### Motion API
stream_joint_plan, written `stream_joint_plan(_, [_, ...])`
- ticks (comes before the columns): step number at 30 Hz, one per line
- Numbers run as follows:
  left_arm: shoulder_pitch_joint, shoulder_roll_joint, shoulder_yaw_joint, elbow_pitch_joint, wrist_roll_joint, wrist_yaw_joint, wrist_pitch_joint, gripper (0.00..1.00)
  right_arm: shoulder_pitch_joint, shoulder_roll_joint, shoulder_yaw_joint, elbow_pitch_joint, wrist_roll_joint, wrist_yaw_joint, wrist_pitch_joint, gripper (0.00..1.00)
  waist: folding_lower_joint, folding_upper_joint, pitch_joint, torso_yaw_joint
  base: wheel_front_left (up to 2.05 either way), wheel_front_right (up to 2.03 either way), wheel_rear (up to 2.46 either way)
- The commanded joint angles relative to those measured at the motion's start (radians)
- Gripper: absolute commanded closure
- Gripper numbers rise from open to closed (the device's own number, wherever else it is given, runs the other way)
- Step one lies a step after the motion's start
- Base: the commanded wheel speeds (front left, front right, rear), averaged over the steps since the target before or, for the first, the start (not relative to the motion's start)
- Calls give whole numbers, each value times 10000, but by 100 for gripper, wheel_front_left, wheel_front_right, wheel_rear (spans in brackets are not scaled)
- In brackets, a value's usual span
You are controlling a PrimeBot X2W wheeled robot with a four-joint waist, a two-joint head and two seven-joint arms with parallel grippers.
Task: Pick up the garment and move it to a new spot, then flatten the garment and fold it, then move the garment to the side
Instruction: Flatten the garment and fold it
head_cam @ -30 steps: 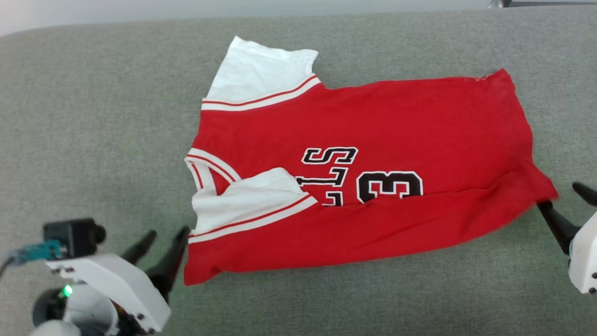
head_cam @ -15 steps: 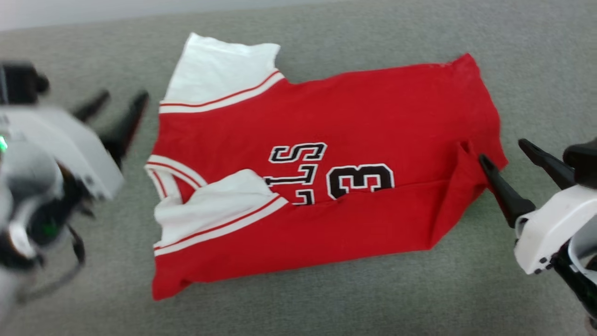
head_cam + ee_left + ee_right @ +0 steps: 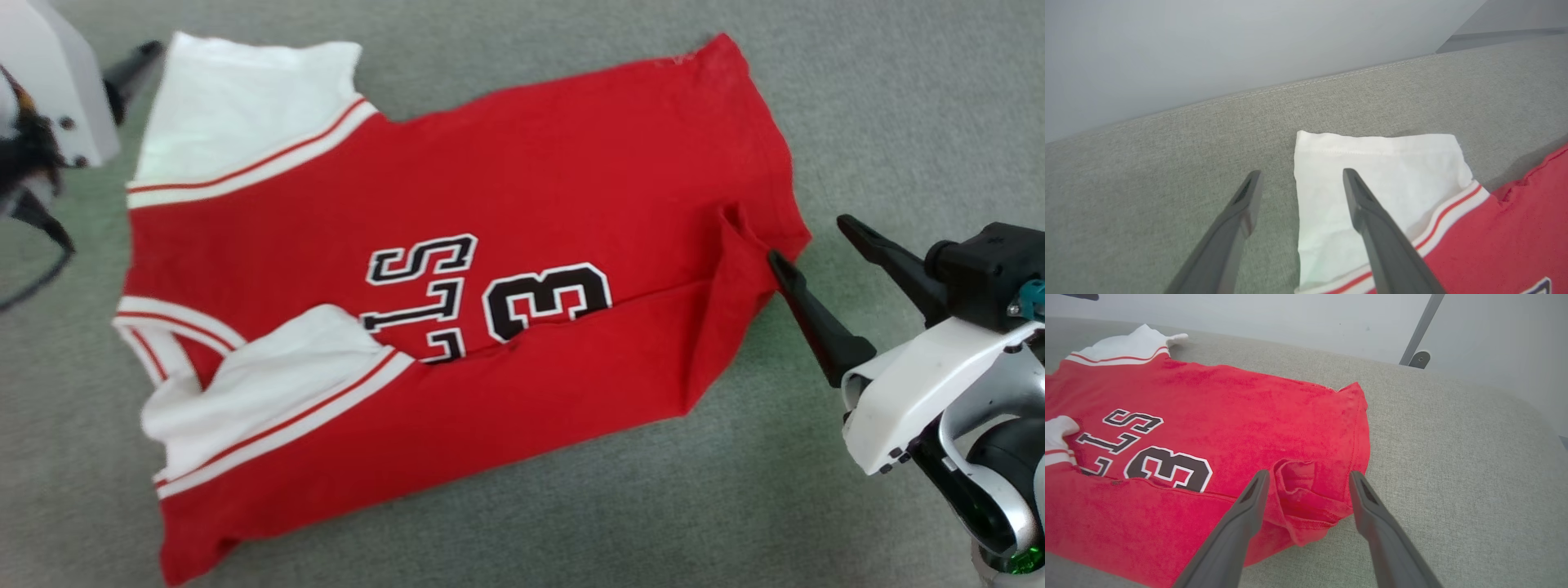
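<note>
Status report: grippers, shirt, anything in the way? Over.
Left gripper open, astride far white sleeve edge. Right gripper open around rucked hem corner. Shirt flat on grey cushion, near side folded over. Nothing else in the way.

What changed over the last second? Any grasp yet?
Left gripper went from the near shoulder corner of the garment to its far white sleeve, jaws open astride its edge. Right gripper pushed in at the hem corner, which folded over. Nothing gripped. Both stayed open; near fold unchanged; head camera shifted.
</note>
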Motion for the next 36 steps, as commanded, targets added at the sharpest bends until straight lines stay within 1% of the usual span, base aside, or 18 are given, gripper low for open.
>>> stream_joint_plan(1, [-312,-39,-79,456,116,-165,127,0,-151,67,42,-30,-38,-16,-69,0,0,0,485,-481,0,0,0])
stream_joint_plan(5, [-936,-222,-319,1787,165,-520,643,0,-181,110,77,-23,-76,-16,-106,0,0,0,693,-674,0,0,0])
stream_joint_plan(8, [-1271,-290,-470,2500,227,-744,954,0,-187,117,67,-27,-90,-16,-115,0,0,0,842,-770,0,0,0])
stream_joint_plan(11, [-1371,-398,-654,3277,149,-826,1600,0,-210,102,78,-44,-103,-16,-118,0,0,0,948,-828,0,0,0])
stream_joint_plan(14, [-1462,-574,-560,3911,-185,-813,2186,0,-248,100,74,-88,-97,-16,-94,0,0,0,1017,-866,0,0,0])
stream_joint_plan(18, [-1493,-829,-566,4356,-507,-962,2973,0,-244,90,-25,-44,-78,-16,-77,0,0,0,1024,-839,0,0,0])
stream_joint_plan(22, [-1566,-1020,-518,4449,-800,-1156,3238,0,-214,90,-112,40,-43,-16,-72,0,0,0,1021,-752,0,0,0])
stream_joint_plan(23, [-1561,-1074,-519,4446,-826,-1207,3232,8,-236,98,-124,54,-35,-16,-56,0,0,0,1025,-727,0,0,0])
stream_joint_plan(24, [-1565,-1120,-568,4394,-806,-1237,3197,51,-275,108,-125,60,-16,-16,-35,0,0,0,1032,-700,0,0,0])
stream_joint_plan(25, [-1587,-1148,-595,4352,-801,-1274,3156,78,-323,113,-136,62,29,-16,-27,0,0,0,1049,-673,0,0,0])
stream_joint_plan(26, [-1613,-1178,-598,4302,-826,-1320,3071,100,-384,116,-152,70,87,-16,4,0,0,0,1068,-647,0,0,0])
stream_joint_plan(29, [-1699,-1267,-584,4215,-891,-1367,2889,100,-696,34,-173,145,230,-16,106,0,0,0,1116,-575,0,0,0])
stream_joint_plan(32, [-1765,-1260,-589,4174,-927,-1392,2720,100,-1341,-52,-37,481,562,-16,314,0,0,0,1127,-547,0,0,0])
stream_joint_plan(34, [-1838,-1323,-618,4102,-932,-1414,2548,100,-1974,-340,124,851,562,-16,596,0,0,0,1142,-485,0,0,0])
stream_joint_plan(35, [-1838,-1323,-618,4102,-932,-1414,2548,100,-1974,-340,124,851,562,-16,596,0,0,0,1142,-485,0,0,0])
stream_joint_plan(36, [-1864,-1353,-635,4097,-943,-1425,2482,100,-2297,-423,265,1062,638,-16,779,0,0,0,1148,-451,0,0,0])
